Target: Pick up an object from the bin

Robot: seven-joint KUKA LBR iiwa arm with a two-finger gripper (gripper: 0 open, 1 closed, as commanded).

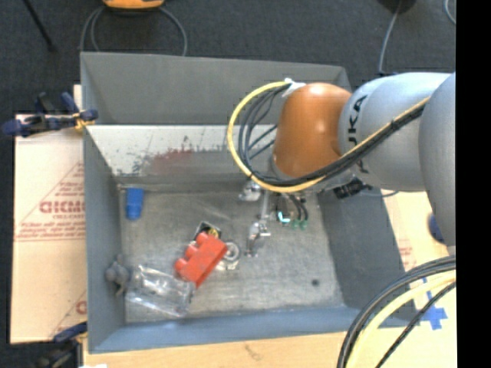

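My gripper (260, 228) hangs under the arm's orange cover, low over the middle of the bin floor. Just to its lower left lies an orange-red blocky thing (199, 259) with a small black and yellow piece at its upper end. A small silvery ring-like bit (230, 254) rests against the right side of that block, between it and the gripper. Nothing shows in the gripper's hold.
A small blue cylinder (134, 203) stands near the left wall. A crumpled clear plastic piece (157, 290) and a small grey lump (116, 274) lie in the front left corner. The arm and its cables cover the back right of the bin.
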